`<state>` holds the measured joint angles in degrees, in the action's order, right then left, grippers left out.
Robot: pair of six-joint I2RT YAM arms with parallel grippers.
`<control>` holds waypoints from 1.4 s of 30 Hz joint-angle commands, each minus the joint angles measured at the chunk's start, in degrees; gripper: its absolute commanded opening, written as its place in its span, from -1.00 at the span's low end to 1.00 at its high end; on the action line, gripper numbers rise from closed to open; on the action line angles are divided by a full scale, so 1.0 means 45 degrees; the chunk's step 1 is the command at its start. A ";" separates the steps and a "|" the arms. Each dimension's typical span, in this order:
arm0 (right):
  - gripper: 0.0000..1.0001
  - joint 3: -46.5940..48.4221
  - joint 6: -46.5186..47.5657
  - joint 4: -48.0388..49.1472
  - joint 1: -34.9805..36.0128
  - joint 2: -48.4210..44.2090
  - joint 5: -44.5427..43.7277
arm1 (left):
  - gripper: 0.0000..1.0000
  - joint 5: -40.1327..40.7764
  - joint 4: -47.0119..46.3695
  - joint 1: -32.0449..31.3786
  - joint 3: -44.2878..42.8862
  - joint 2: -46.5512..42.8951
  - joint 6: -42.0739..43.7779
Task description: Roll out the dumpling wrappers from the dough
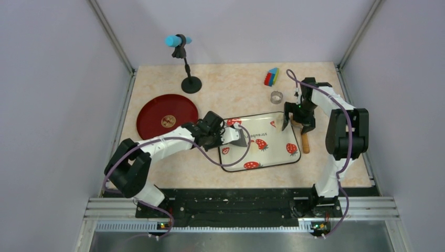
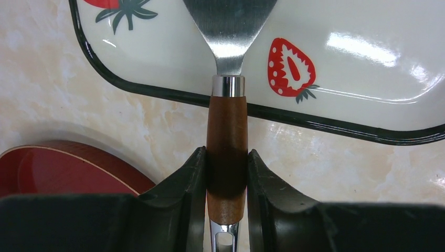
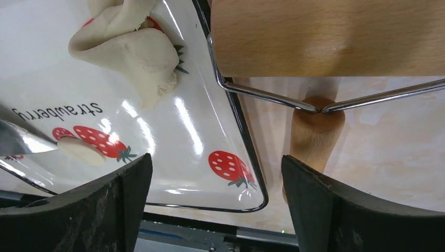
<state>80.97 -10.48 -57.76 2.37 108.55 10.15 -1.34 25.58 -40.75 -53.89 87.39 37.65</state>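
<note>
A crumpled lump of pale dough [image 3: 131, 47] lies at the far end of the white strawberry tray [image 3: 199, 126]. One small round dumpling wrapper [image 3: 81, 151] lies on the tray, touching the tip of a metal spatula blade [image 3: 21, 142]. My left gripper [image 2: 226, 157] is shut on the spatula's brown wooden handle [image 2: 226, 121], and the blade reaches over the tray's left edge [image 1: 239, 137]. My right gripper [image 3: 215, 210] is open and empty, hovering over the tray's right corner [image 1: 296, 122]. The tan wooden rolling pin [image 3: 315, 42] lies just right of the tray.
A silver metal ring cutter [image 1: 276, 97] stands behind the tray. A red round plate [image 1: 167, 116] lies left of it and also shows in the left wrist view [image 2: 52, 170]. A microphone stand [image 1: 190, 83] and coloured blocks [image 1: 271, 77] are at the back.
</note>
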 commanded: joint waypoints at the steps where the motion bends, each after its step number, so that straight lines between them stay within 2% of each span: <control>1: 0.81 -0.0024 0.0118 0.0176 -0.0026 0.0097 0.0184 | -1.00 0.0181 -0.0099 -0.0115 -0.0258 0.0341 0.0492; 24: 0.81 -0.0146 0.0116 0.0210 -0.0039 0.0308 0.0341 | -1.00 -0.0145 0.0653 -0.0625 -0.1501 0.1284 0.0371; 42: 0.81 -0.0151 0.0132 0.0255 -0.0038 0.0336 0.0628 | -1.00 -0.0545 0.1223 -0.0612 -0.0412 0.0236 -0.0432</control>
<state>80.25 -10.48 -57.45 2.37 109.58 12.12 -1.39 29.78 -42.92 -56.93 91.50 36.91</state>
